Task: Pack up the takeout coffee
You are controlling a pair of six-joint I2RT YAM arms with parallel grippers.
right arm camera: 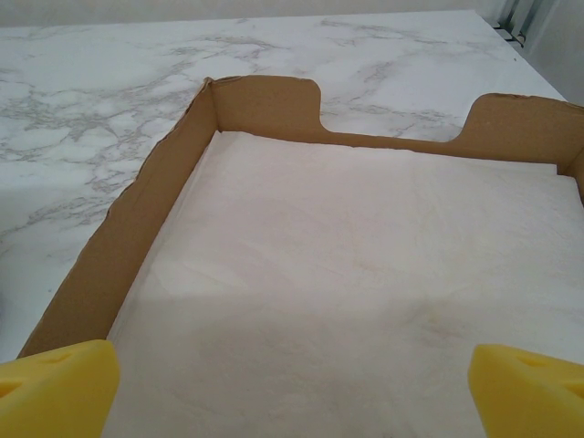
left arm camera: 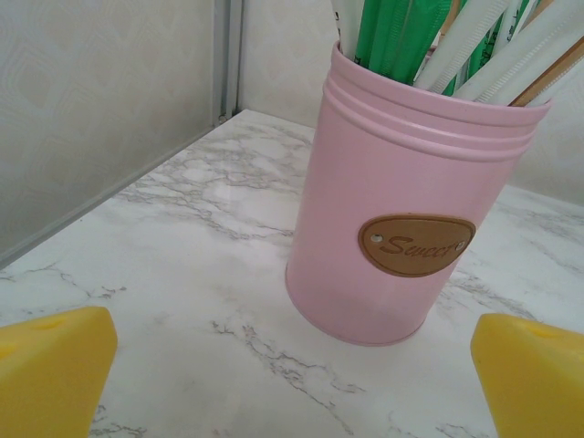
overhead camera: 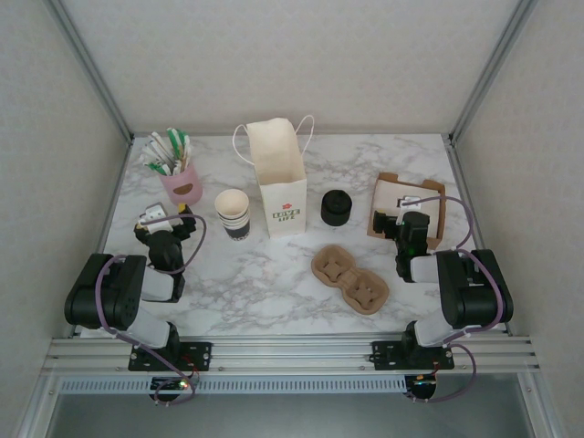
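on the marble table (overhead camera: 274, 283) nothing is gripped, so i judge this the opening reach step; left gripper (overhead camera: 168, 224) and right gripper (overhead camera: 403, 223) both spread wide, pinching nothing; takeout coffee (overhead camera: 234, 215) stands upright just left of the paper bag (overhead camera: 281, 182), near the left gripper; white-and-dark banded wall, cream inside, no lid on it; next move likely calls for the left arm closing round its wall, then lifting above the bag's rim
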